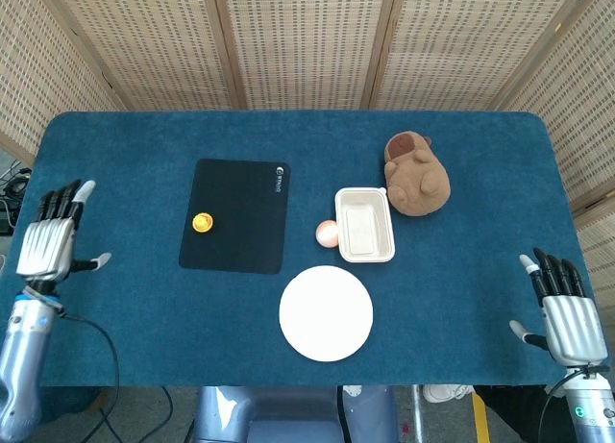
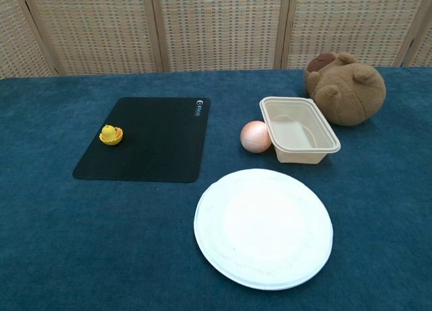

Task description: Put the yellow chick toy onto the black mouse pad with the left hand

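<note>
The yellow chick toy (image 1: 202, 222) (image 2: 111, 134) stands on the left part of the black mouse pad (image 1: 245, 217) (image 2: 152, 142), with nothing touching it. My left hand (image 1: 53, 241) is far off to the left near the table's edge, fingers spread and holding nothing. My right hand (image 1: 562, 304) is at the table's near right corner, fingers apart and empty. Neither hand shows in the chest view.
A white plate (image 1: 326, 312) (image 2: 263, 227) lies near the front middle. A beige tray (image 1: 364, 224) (image 2: 298, 129) has a pink ball (image 1: 328, 233) (image 2: 256, 136) beside it. A brown plush animal (image 1: 415, 175) (image 2: 344, 87) sits at the back right.
</note>
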### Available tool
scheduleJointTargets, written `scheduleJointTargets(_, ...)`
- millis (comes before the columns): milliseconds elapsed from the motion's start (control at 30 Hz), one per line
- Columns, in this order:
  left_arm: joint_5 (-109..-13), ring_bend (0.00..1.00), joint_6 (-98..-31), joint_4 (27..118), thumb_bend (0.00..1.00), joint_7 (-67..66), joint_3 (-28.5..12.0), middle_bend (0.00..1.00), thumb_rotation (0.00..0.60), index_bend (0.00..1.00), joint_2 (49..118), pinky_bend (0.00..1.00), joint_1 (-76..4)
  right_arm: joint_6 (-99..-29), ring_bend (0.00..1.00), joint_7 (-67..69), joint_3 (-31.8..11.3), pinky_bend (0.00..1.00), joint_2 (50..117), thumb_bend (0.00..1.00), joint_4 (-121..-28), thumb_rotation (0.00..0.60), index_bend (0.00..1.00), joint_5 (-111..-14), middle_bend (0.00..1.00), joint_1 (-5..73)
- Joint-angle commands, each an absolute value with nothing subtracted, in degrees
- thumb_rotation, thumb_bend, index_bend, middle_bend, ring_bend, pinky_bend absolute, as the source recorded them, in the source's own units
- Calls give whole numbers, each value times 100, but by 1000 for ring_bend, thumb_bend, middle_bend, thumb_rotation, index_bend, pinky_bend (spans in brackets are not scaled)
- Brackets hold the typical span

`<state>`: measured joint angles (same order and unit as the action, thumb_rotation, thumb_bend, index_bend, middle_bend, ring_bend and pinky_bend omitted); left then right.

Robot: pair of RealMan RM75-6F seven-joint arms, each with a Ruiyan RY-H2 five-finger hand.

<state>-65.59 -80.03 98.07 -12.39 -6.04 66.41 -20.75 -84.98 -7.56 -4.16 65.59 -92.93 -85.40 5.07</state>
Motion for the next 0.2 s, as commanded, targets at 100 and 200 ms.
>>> scheduleJointTargets(100, -7401, 0, -8752, 10197, 117, -970, 26, 0, 600, 0, 6385, 0, -1237, -8580, 0, -778, -396, 0, 6550, 0, -9336, 600, 77, -8609, 0, 471)
scheduleJointTargets(200, -7588, 0, -8724, 10138, 116, -974, 86, 0, 600, 0, 6410, 0, -1183, -8690, 0, -779, -362, 0, 6515, 0, -9423, 600, 77, -8742, 0, 435)
